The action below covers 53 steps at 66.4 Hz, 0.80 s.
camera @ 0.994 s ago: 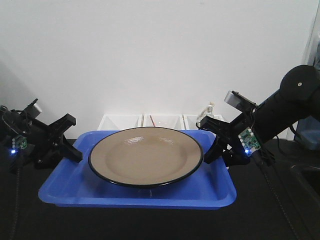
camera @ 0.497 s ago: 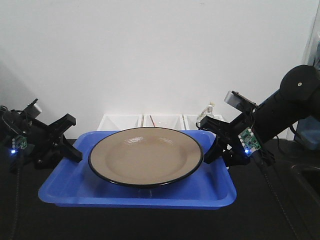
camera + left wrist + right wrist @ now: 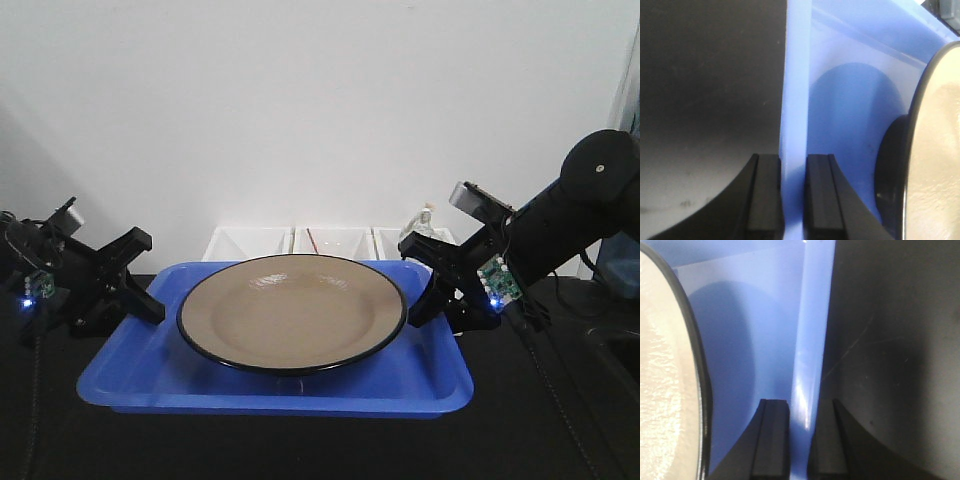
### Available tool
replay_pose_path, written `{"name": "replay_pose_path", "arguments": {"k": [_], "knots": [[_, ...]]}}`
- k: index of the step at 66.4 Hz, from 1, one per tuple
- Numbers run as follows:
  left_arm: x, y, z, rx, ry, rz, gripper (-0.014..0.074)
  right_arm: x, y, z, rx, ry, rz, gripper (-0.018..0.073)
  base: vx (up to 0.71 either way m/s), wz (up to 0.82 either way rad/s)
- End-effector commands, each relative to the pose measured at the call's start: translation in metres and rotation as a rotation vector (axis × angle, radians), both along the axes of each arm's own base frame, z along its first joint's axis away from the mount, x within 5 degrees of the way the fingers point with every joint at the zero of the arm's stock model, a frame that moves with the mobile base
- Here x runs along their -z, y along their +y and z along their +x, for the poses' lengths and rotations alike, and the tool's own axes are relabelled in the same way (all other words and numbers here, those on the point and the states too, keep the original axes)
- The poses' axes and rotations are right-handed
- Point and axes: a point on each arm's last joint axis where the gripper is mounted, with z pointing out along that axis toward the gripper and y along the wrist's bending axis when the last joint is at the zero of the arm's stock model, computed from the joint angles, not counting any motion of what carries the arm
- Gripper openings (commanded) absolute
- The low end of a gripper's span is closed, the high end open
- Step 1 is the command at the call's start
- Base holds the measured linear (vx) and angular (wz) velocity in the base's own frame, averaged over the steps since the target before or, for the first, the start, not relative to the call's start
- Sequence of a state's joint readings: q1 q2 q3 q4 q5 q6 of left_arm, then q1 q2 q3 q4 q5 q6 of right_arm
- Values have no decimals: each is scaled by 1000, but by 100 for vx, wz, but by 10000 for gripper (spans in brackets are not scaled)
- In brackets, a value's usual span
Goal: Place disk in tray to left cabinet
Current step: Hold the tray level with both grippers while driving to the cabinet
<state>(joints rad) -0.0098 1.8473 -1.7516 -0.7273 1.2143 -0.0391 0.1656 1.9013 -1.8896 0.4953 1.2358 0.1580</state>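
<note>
We see the tray (image 3: 150, 385) held crosswise above the dark worktop (image 3: 300, 450), and we take it as our landmark. The disk (image 3: 292, 312) sits inside the tray, near its middle, with its tan face up. Its black rim reaches almost to the tray's near and far walls. Blue floor shows on either side of it.

At the tray's left short edge, the left end effector (image 3: 148, 285) grips the raised rim. In the left wrist view, its two black fingers (image 3: 765, 195) stand narrow, one outside the tray wall (image 3: 797, 75) and one inside, both pressed against the blue plastic. The disk (image 3: 940, 150) rises just inward of that inner finger, apart from it.

At the tray's right short edge, the right end effector (image 3: 420, 285) does the same. In the right wrist view, its fingers (image 3: 774, 440) pinch the rim (image 3: 815, 315) from both sides with only the wall between them. The disk's edge (image 3: 665, 365) lies inward of them, with a strip of blue floor between.

Behind the tray's far long edge, a row of white bins (image 3: 330, 242) stands against the pale wall. The tray's underside hangs clear of the worktop.
</note>
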Motion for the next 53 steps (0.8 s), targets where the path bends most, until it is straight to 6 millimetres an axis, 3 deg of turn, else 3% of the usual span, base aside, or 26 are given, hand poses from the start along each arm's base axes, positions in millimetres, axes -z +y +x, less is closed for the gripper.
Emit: {"name": "replay_pose_path", "arguments": {"k": [1,28,53], "knots": [[-46,-23,-20,49,-51,-208,0,-43,18,-16,-27,-99,186,-6,-10,8],[-46,-23,-20,49,-51,-208,0,-43,18,-16,-27,-99,186,-6,-14,14],[-46,-23,-20,49,-51,-208,0,-43,18,-16,-27,-99,186,-6,-13,49]]}}
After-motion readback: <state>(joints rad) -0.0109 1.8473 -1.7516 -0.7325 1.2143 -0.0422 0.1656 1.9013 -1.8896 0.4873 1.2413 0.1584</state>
